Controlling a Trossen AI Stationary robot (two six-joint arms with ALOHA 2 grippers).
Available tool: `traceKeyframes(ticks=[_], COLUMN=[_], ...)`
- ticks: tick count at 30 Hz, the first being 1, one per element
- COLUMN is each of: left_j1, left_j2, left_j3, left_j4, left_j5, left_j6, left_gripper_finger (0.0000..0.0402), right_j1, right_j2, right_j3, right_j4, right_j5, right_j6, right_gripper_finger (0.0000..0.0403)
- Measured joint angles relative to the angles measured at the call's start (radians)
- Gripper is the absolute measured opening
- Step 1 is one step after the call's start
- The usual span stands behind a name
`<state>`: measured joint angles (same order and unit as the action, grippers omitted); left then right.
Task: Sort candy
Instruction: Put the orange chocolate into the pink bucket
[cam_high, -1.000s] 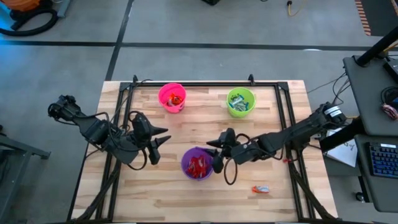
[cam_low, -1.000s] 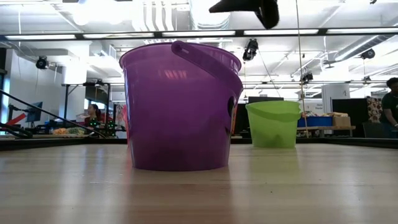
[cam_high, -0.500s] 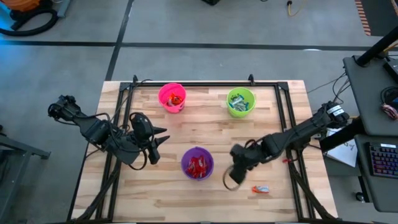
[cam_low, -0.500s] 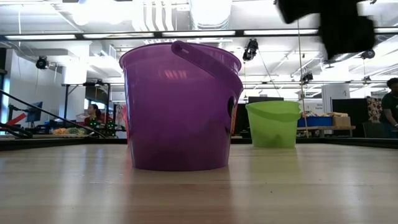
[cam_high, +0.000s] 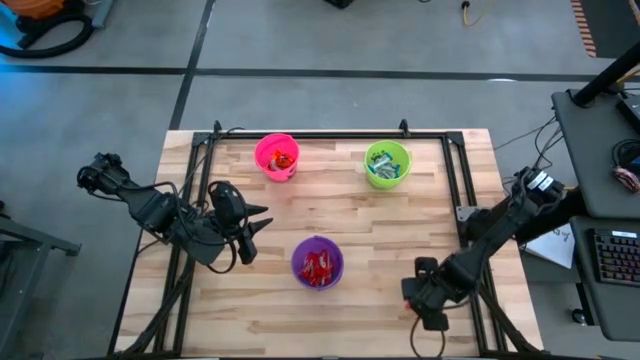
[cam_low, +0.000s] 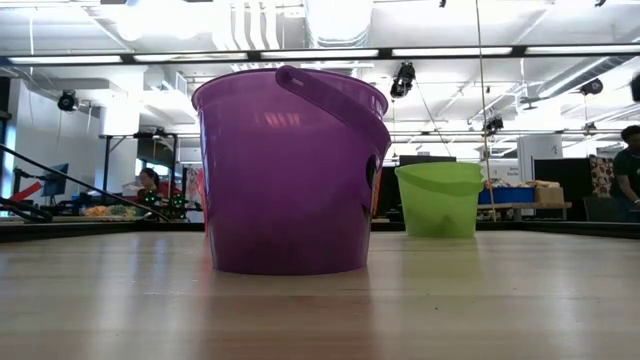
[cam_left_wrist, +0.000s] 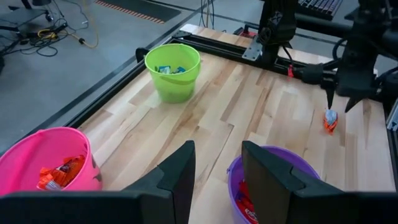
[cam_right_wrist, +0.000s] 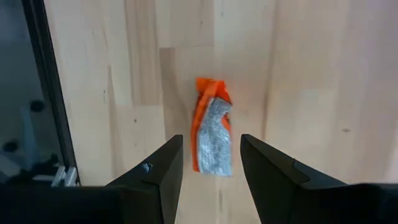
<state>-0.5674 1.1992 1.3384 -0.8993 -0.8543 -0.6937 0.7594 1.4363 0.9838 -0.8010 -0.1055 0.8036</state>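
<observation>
One candy (cam_right_wrist: 211, 134) in an orange wrapper with a grey face lies flat on the wood near the table's near right corner, also seen in the left wrist view as candy (cam_left_wrist: 330, 120). My right gripper (cam_right_wrist: 211, 158) points down just above it, open, one finger on either side and not touching; in the high view the right gripper (cam_high: 421, 303) hides the candy. My left gripper (cam_high: 262, 222) waits open at the table's left, left of the purple cup (cam_high: 318, 263), which holds red candies. The pink cup (cam_high: 277, 156) holds orange ones, the green cup (cam_high: 387, 164) blue-and-white ones.
A black metal frame (cam_high: 457, 190) runs along the table's edges, and its rail (cam_right_wrist: 43, 93) lies close beside the candy. Bare wood lies between the three cups. In the low view the purple cup (cam_low: 290, 170) stands near, with the green cup (cam_low: 440, 200) behind it.
My right gripper has swung from beside the purple cup toward the table's near right corner and come down over the lone orange candy. The candy and the cups have stayed where they were.
</observation>
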Motion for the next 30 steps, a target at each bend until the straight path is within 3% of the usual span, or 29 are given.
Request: traceKeyframes(ticks=[16, 20, 27, 30], left_j1=[0.000, 0.000, 0.001, 0.002], left_j2=[0.000, 0.000, 0.000, 0.000], left_j3=[-0.019, -0.020, -0.021, -0.021], left_j4=[0.001, 0.001, 0.001, 0.001], left_j5=[0.000, 0.000, 0.000, 0.000], left_j6=[0.000, 0.000, 0.002, 0.003], left_gripper_finger=[0.0115, 0.0115, 0.0115, 0.0115], right_j1=[0.024, 0.024, 0.024, 0.023], right_j2=[0.007, 0.007, 0.007, 0.007], right_j3=[-0.214, -0.220, -0.221, -0.221], right_j4=[0.283, 0.295, 0.310, 0.315], right_j5=[-0.004, -0.002, -0.001, 0.000], right_j6=[0.226, 0.225, 0.225, 0.231], right_gripper_finger=[0.0141, 0.0111, 0.0024, 0.0011])
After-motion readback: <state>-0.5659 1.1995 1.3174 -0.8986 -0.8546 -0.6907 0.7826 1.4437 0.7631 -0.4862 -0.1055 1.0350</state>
